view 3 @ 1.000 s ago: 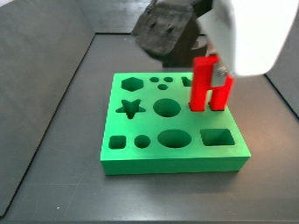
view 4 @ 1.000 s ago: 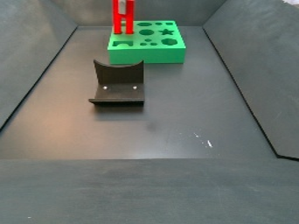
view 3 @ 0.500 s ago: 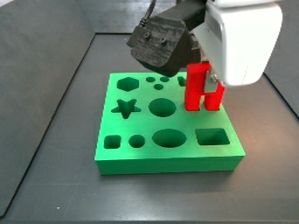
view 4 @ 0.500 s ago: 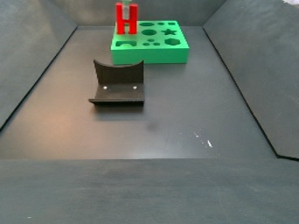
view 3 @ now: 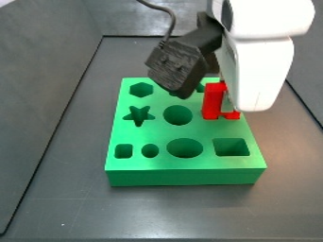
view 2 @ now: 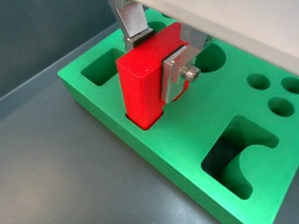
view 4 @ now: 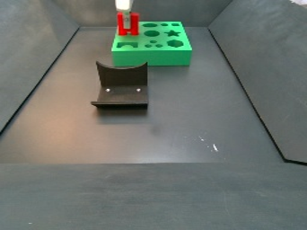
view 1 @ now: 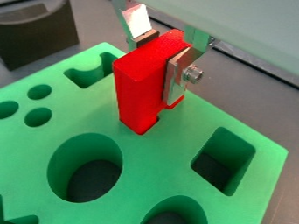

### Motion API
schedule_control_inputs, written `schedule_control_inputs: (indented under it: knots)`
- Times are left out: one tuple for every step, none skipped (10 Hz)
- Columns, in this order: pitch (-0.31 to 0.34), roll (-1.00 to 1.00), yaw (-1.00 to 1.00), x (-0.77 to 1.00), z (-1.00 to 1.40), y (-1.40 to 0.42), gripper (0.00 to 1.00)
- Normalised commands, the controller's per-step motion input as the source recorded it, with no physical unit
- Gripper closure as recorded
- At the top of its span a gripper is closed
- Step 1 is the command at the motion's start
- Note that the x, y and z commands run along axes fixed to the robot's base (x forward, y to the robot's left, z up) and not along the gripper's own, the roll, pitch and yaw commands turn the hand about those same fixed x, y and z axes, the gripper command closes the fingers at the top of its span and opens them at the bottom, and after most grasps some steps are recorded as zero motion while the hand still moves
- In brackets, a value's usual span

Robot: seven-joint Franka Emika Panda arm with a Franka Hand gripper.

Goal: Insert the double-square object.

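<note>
The double-square object [view 1: 143, 87] is a tall bright red piece, held upright. It also shows in a wrist view [view 2: 142, 83] and in both side views [view 3: 216, 100] [view 4: 125, 22]. My gripper [view 1: 159, 54] is shut on its upper part, one silver finger on each side, as the wrist view [view 2: 153, 54] also shows. The piece's lower end sits in a hole near the edge of the green board [view 2: 187, 133]. The board lies under the gripper [view 3: 212, 83] in a side view [view 3: 209, 132] and far back in a side view [view 4: 168, 54].
The board has other open holes: a star [view 3: 142, 116], a hexagon [view 3: 140, 90], a circle [view 3: 179, 115], an oval [view 3: 186, 148] and a rectangle [view 3: 232, 146]. The dark fixture [view 4: 120, 86] stands on the grey floor in front of the board. Sloping walls bound the floor.
My gripper has come down with the red piece. Its lower end, which was already in the mouth of the board's hole before, now sits deeper in it and less of it shows.
</note>
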Motion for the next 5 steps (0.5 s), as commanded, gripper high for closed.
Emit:
schedule_control_inputs:
  knots:
    - [0.059,0.00,-0.16,0.28,-0.26,0.00,1.00]
    - [0.063,0.01,-0.16,0.29,-0.27,0.00,1.00]
    - [0.037,0.00,-0.12,0.13,-0.07,0.00,1.00]
    - [0.000,-0.01,0.00,0.00,0.00,0.01,1.00]
    - [0.000,0.00,0.00,0.00,0.00,0.00,1.00]
